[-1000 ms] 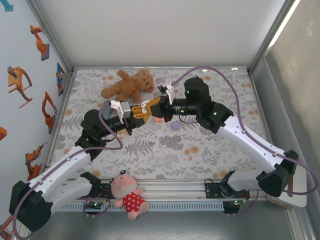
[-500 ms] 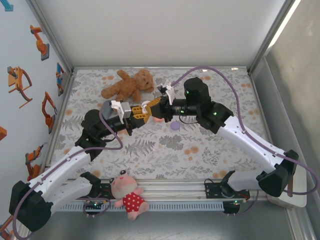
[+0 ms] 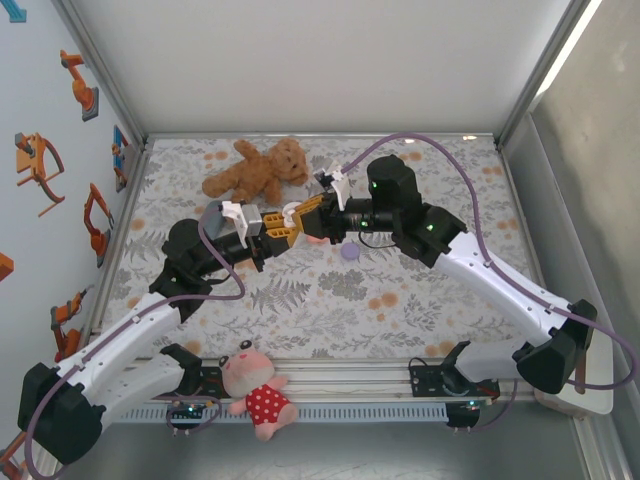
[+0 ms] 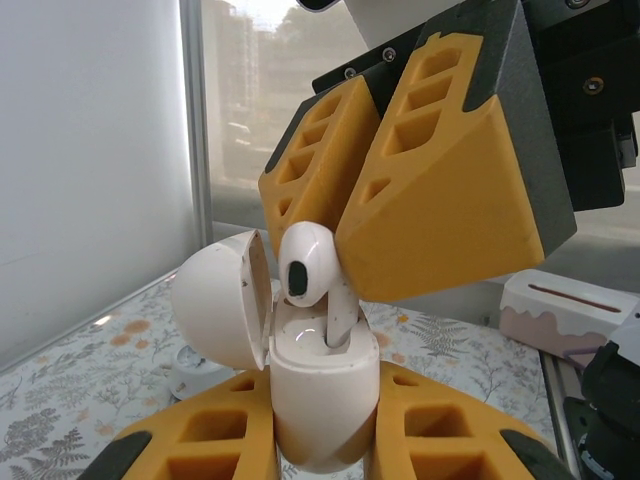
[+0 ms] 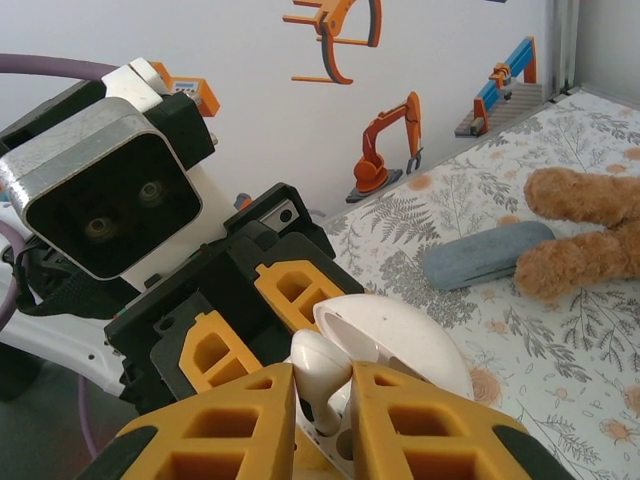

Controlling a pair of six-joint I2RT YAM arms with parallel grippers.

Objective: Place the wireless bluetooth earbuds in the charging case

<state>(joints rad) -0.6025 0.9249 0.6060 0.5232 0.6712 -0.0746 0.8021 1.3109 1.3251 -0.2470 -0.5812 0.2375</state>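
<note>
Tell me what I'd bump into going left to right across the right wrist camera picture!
Camera box on the left arm → white earbud → grey pouch → brown teddy bear.

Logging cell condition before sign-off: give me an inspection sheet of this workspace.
Surface: floral patterned cloth, lying flat.
Job's things: white earbud stem-down in open white charging case; small purple piece on the cloth.
Clutter: brown teddy bear, pink doll in red dotted dress, grey flat case.
Grippers: left gripper shut on the charging case; right gripper pinching the earbud.
Cables: purple cables loop along both arms.
Surroundings: left wall with orange robot-arm stickers.
</note>
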